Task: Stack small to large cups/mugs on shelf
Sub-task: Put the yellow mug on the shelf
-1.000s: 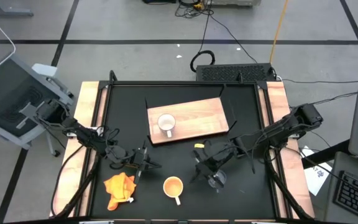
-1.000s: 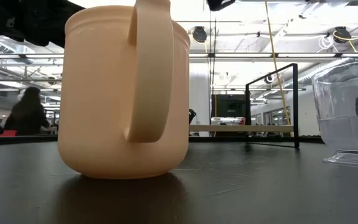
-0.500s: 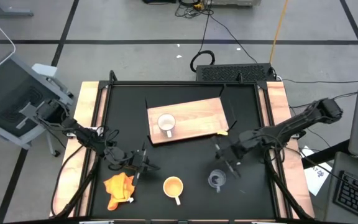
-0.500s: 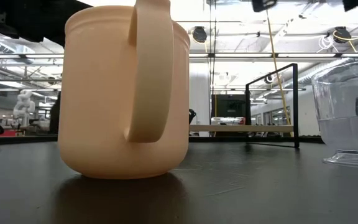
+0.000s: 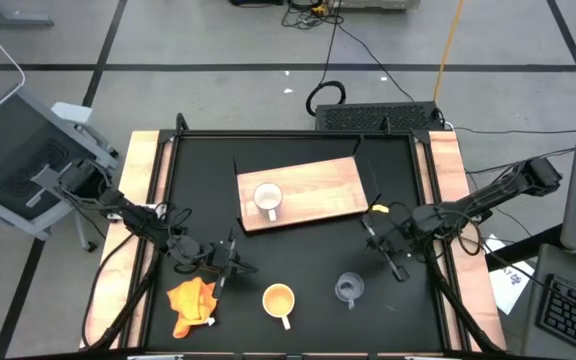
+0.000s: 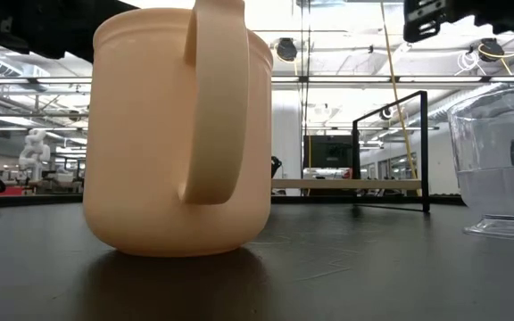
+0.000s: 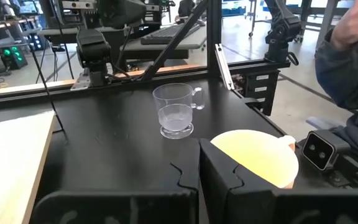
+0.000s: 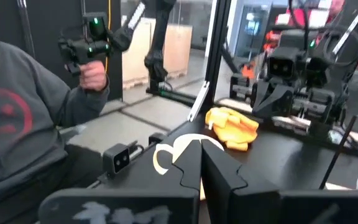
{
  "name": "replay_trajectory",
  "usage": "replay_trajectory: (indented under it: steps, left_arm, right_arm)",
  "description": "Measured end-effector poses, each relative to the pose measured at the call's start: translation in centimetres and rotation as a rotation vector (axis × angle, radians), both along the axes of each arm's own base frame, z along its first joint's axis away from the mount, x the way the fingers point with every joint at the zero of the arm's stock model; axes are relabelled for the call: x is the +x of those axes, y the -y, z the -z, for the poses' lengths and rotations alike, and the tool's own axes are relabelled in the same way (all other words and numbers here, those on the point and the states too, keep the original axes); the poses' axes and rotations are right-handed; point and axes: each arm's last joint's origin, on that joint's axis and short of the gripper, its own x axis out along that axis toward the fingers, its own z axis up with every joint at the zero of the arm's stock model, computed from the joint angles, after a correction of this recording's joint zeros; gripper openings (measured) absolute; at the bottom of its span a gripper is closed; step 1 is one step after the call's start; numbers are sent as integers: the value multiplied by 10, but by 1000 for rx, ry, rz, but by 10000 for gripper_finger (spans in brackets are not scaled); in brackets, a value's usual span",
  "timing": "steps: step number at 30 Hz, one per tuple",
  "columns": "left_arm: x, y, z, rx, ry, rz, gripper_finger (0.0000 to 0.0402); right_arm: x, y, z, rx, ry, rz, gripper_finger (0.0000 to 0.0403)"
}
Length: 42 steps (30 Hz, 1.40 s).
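Since a moment ago the right gripper (image 5: 392, 256) has pulled back from the glass cup (image 5: 347, 289), jaws together, holding nothing. White cup (image 5: 267, 199) stands on the shelf (image 5: 318, 185); yellow cup (image 5: 279, 300) sits on the black table (image 5: 298, 250) beside the cloth (image 5: 192, 302). Left gripper (image 5: 230, 256) rests closed near the cloth.

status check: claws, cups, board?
Both claws, left and right, shut, empty. White cup on board; yellow cup, glass cup on table. Nothing blocking.
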Motion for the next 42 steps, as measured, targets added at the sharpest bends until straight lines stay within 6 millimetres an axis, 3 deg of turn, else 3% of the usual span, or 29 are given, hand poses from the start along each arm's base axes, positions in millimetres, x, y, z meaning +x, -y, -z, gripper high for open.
replay_trajectory:
  steps: [8,15,26,42]
  left_arm:
    - [0,-1,-1,13,9,-24,7]
    - [-1,0,-2,22,22,-54,7]
    - [-26,21,-22,101,126,-104,2]
    - [-28,18,-17,58,98,-151,1]
  right_arm:
    - [-21,8,14,40,52,4,0]
    - [-36,14,11,53,88,14,0]
    - [-47,20,10,39,65,67,0]
    - [-57,21,32,39,117,35,0]
